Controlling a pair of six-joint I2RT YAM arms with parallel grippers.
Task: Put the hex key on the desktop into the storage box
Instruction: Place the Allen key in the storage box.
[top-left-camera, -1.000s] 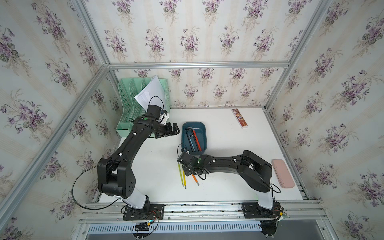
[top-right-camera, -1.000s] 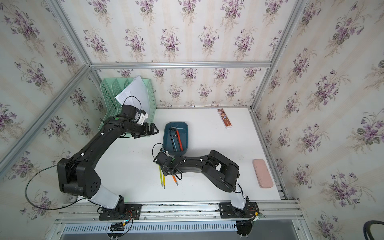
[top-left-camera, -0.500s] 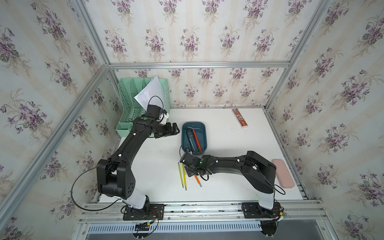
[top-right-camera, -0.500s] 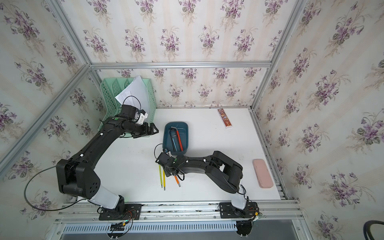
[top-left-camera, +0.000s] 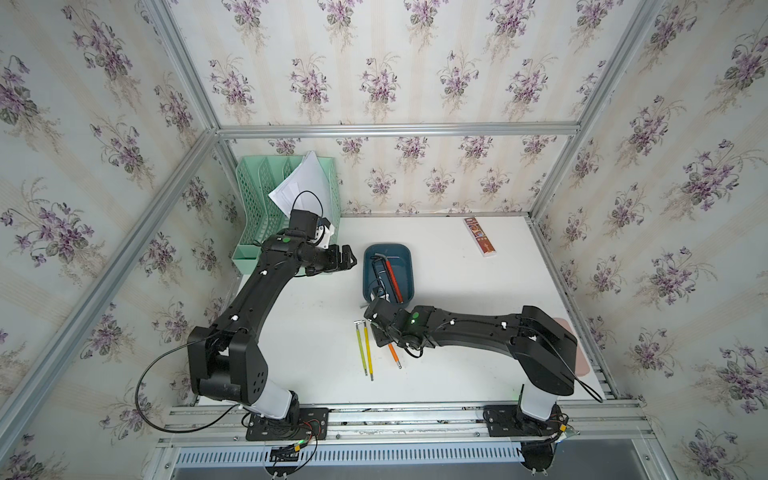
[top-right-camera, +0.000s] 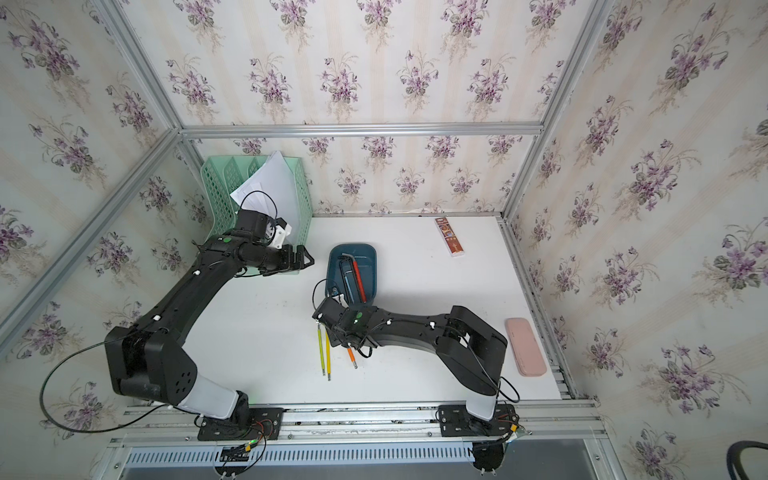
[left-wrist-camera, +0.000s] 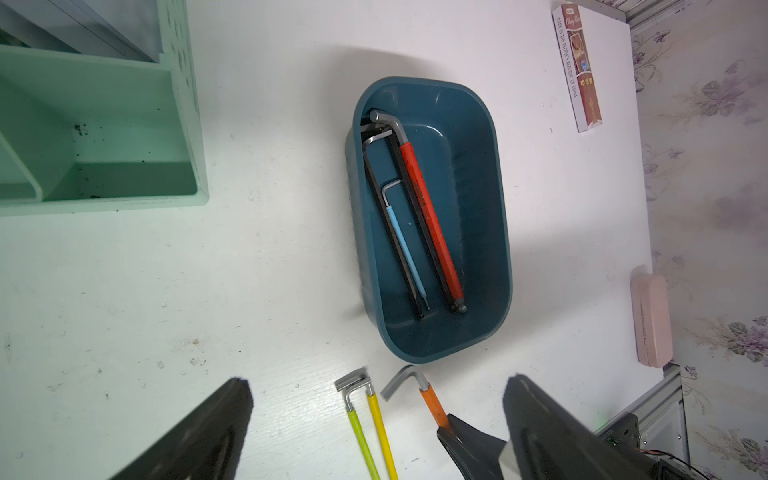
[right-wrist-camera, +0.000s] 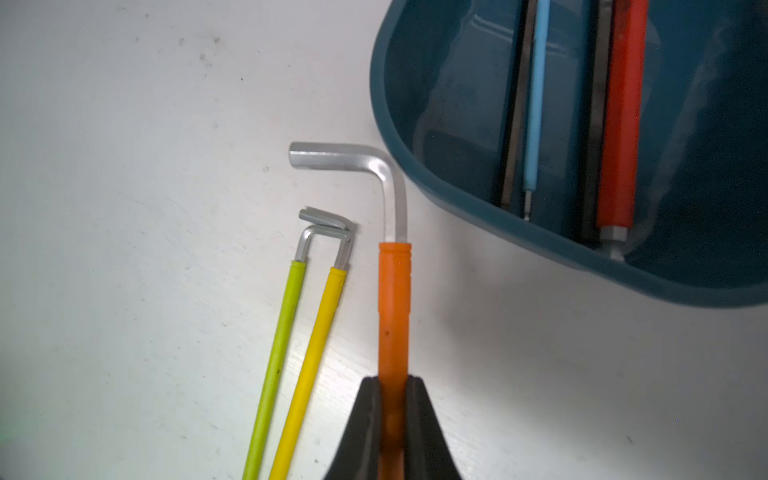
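right fingers (right-wrist-camera: 361, 432) are clamped on the orange hex key (right-wrist-camera: 394, 311), which is held above the white worktop (top-left-camera: 457, 291) just outside the blue storage box (left-wrist-camera: 473, 199), at its 6 o'clock. left fingers (left-wrist-camera: 195, 440) hang spread wide and empty at the box's 9 o'clock.

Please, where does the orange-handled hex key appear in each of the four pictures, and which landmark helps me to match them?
In a top view: orange hex key just outside the storage box, partly under the right arm.
In a top view: the key beside the box again.
Left wrist: the key outside the box's short end.
Right wrist: mid-picture, clamped in the right pincer.
Shared landmark: the storage box.
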